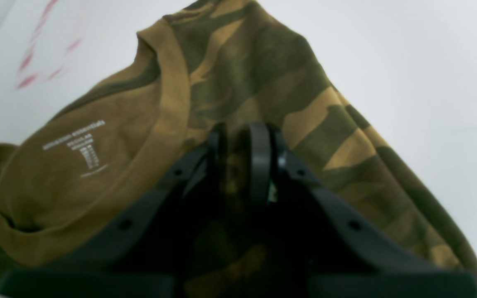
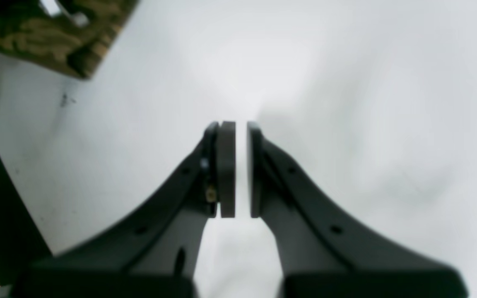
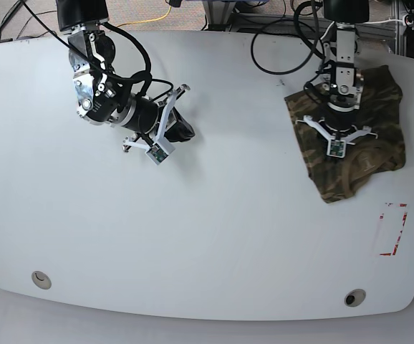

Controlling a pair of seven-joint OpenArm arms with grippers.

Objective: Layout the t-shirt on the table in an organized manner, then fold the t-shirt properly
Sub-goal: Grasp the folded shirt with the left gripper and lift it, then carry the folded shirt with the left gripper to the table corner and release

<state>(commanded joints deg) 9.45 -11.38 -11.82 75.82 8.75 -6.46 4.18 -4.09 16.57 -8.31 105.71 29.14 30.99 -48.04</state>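
Only the left wrist view shows the tan collar (image 1: pixel 168 103) and the white printed neck label (image 1: pixel 82 147) of the t-shirt (image 1: pixel 238 74), just left of the left gripper (image 1: pixel 242 161). Only the base view shows the whole white table (image 3: pixel 214 236), with two grommet holes (image 3: pixel 41 279) along its near edge, a red tape rectangle (image 3: pixel 393 229) just in front of the t-shirt (image 3: pixel 350 154), and cables (image 3: pixel 278 43) on the floor behind. The left gripper (image 3: pixel 339 136) stands over the crumpled t-shirt, its fingers (image 1: pixel 259 161) pinched on a fold of cloth. The right gripper (image 2: pixel 240 169) hovers above bare table (image 2: pixel 346 103), well apart from the t-shirt (image 2: pixel 52 31); its pads (image 2: pixel 226 169) stand a narrow slit apart, holding nothing.
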